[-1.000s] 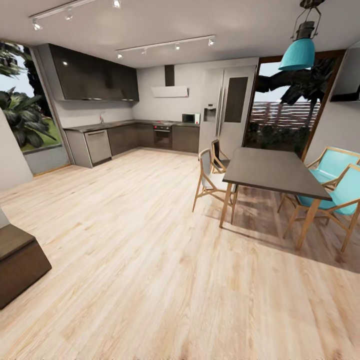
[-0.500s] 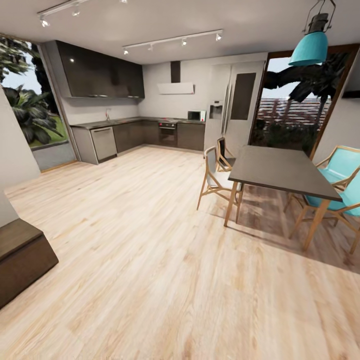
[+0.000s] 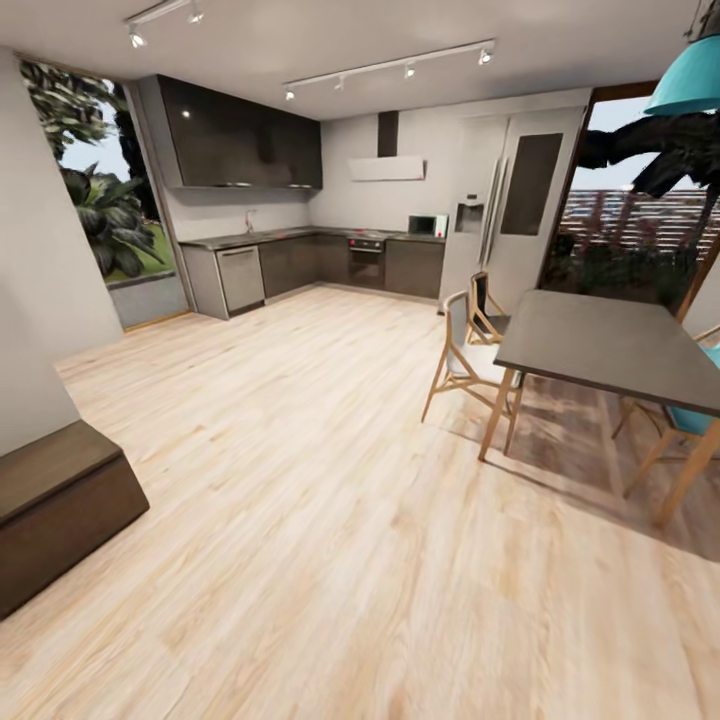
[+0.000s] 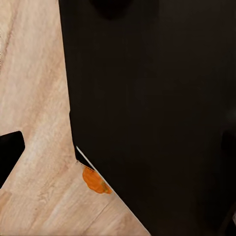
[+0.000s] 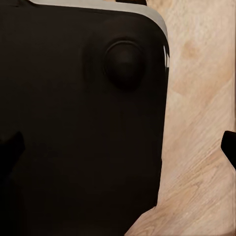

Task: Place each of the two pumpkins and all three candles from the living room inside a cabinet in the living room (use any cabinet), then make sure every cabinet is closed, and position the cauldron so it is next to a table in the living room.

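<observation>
The end of a long, low dark-brown cabinet (image 3: pixel 60 510) shows at the near left of the head view, against the pale wall; no drawer stands open on the part I see. In the left wrist view a small orange shape (image 4: pixel 96 181), perhaps a pumpkin, lies on the wood floor, half hidden by my black base (image 4: pixel 147 98). My left gripper (image 4: pixel 118 147) and right gripper (image 5: pixel 118 147) hang over the base and floor, fingers wide apart and holding nothing. The candles and the cauldron are out of view.
A dark-topped dining table (image 3: pixel 620 345) with wooden chairs (image 3: pixel 465 360) stands at the right. A teal lamp (image 3: pixel 690 85) hangs above it. Dark kitchen units (image 3: pixel 300 265) line the far wall. Open wood floor (image 3: pixel 320 480) lies between.
The whole head view has shifted: the camera turned left, so the table and kitchen slid right and more of the cabinet's end shows. Nothing in the room moved.
</observation>
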